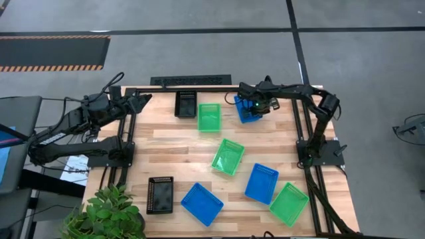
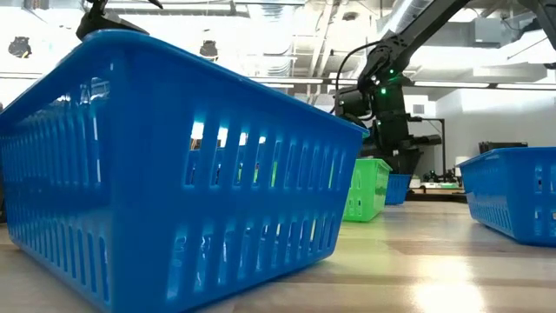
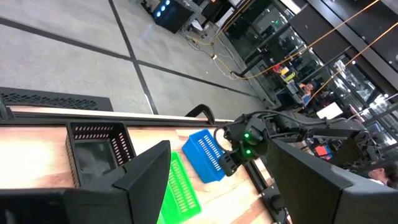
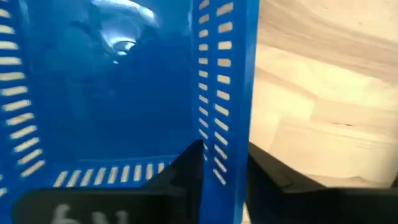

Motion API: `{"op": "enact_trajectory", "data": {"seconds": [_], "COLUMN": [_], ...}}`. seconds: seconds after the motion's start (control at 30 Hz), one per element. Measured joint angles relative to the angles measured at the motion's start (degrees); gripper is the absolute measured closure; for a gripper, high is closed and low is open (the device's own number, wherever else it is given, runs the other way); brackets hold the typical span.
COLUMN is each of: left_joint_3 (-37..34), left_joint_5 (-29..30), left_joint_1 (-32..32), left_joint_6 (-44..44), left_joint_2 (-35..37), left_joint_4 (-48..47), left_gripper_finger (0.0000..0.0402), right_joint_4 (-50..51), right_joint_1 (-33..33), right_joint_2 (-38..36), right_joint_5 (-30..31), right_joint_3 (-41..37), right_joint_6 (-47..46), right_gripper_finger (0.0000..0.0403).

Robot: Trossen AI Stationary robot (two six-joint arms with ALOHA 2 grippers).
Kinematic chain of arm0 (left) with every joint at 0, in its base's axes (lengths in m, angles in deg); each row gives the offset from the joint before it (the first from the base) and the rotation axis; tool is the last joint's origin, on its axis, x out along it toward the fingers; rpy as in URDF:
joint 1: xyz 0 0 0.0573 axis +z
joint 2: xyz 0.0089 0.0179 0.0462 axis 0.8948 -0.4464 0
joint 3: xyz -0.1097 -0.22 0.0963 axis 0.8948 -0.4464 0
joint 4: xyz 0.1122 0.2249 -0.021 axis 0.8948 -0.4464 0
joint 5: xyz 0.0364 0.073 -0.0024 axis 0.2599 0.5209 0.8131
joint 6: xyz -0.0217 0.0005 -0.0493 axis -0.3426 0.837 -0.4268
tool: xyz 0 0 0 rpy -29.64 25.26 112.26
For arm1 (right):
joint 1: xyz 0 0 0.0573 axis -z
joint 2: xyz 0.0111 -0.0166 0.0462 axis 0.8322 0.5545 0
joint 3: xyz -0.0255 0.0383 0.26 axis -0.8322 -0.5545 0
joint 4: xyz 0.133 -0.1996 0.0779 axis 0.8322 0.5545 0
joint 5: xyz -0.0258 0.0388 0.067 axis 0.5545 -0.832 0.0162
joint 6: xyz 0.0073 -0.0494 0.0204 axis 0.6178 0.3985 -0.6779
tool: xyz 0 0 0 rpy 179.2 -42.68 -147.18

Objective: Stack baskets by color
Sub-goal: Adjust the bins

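High view: straight down over the whole table [image 1: 199, 143]. Low view: level at tabletop, pressed close against a blue basket [image 2: 174, 165]. Left wrist: looks across the far edge toward the right arm. Right wrist: very close on a far basket [image 4: 124, 93], shared with high and left wrist views.

Wooden plank table [image 1: 172, 143], holding eight baskets. Far edge: black basket [image 1: 186, 103], green basket [image 1: 209, 117] just beside it, blue basket [image 1: 247, 110] (tilted). Centre: green basket [image 1: 228, 157]. Near edge: black basket [image 1: 160, 194], blue basket [image 1: 202, 203], blue basket [image 1: 261, 183], green basket [image 1: 289, 204] touching that one.
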Motion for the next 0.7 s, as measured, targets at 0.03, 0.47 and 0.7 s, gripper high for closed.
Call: {"op": "enact_trajectory", "data": {"seconds": [0.03, 0.47, 0.7], "left_joint_3": [0.00, 0.00, -0.01], "left_joint_5": [0.00, 0.01, 0.00], "left_joint_1": [0.00, 0.00, 0.00], "left_joint_6": [0.01, 0.12, 0.12], "left_joint_2": [0.00, 0.00, 0.01], "left_joint_4": [0.00, 0.00, 0.00], "left_gripper_finger": [0.0145, 0.0145, 0.0145], "right_joint_4": [-0.05, -2.46, -7.52], "right_joint_1": [0.15, 1.61, -2.19], "right_joint_2": [-0.40, -13.02, -19.96], "right_joint_5": [0.15, 0.77, 0.52], "right_joint_3": [0.02, 0.07, 0.11], "right_joint_6": [0.04, 1.81, 4.03], "right_gripper_finger": [0.0259, 0.0146, 0.0147]}}
